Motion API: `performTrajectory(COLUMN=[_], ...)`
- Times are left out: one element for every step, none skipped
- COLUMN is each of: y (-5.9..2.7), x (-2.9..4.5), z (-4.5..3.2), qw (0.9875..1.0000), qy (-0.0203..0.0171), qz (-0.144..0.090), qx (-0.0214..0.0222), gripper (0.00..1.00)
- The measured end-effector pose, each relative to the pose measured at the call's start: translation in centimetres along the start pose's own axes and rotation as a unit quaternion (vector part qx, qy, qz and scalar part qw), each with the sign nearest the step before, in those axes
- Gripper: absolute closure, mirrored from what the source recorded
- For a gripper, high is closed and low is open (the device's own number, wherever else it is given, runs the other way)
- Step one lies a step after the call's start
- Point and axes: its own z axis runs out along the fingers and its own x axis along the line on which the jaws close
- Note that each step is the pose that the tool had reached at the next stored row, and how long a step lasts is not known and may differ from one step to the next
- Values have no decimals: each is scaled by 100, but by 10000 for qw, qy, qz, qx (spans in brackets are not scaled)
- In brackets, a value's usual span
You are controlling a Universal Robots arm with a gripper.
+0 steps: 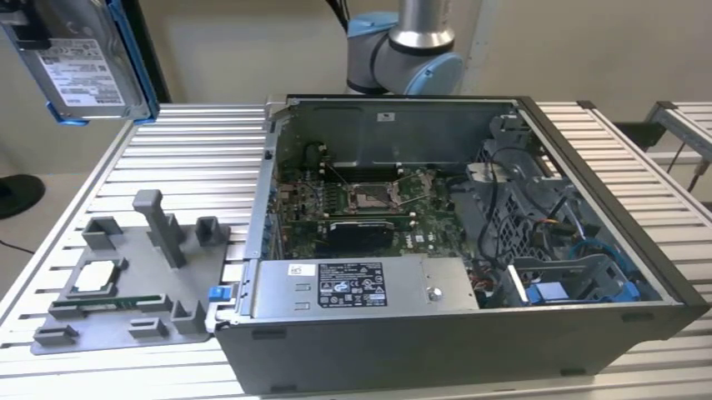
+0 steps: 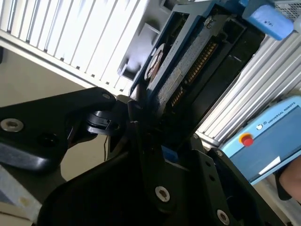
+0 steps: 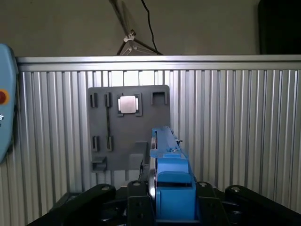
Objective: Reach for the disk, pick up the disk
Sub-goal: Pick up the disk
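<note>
The gripper (image 3: 170, 195) pinches the disk (image 3: 169, 165) by its two broad faces, a black finger (image 3: 136, 200) pressed to each side. In the first wrist view the disk is edge-on, showing its blue bracket (image 3: 175, 181), and its long axis runs straight out from the fingers toward the table. The second wrist view shows the disk's circuit-board face (image 2: 188, 59), tilted between the fingers. The exterior view gives the other face, with the white label (image 1: 80, 60). There the disk hangs in the air with its long axis near upright.

Beyond the disk's far end, well apart, the grey tray (image 3: 101, 127) with a square chip (image 3: 128, 104) lies on the slatted table (image 3: 235, 122). A blue pendant (image 3: 4, 117) sits off to one side of the gripper. Farther off stands the open case (image 1: 445, 354).
</note>
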Motion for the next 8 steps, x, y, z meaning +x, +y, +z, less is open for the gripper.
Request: performTrajectory(y=[-34, -69, -103, -138, -171, -208, -243, -280], x=[-1, -2, -3, -4, -4, -5, -6, -7], z=[0, 1, 1, 1, 1, 1, 1, 1], qw=[10000, 10000, 10000, 10000, 10000, 10000, 10000, 10000], qy=[3, 6, 9, 12, 15, 18, 21, 24], qz=[0, 0, 0, 0, 0, 0, 0, 0], qx=[0, 0, 0, 0, 0, 0, 1, 0], gripper=[100, 100, 100, 100, 100, 100, 100, 100])
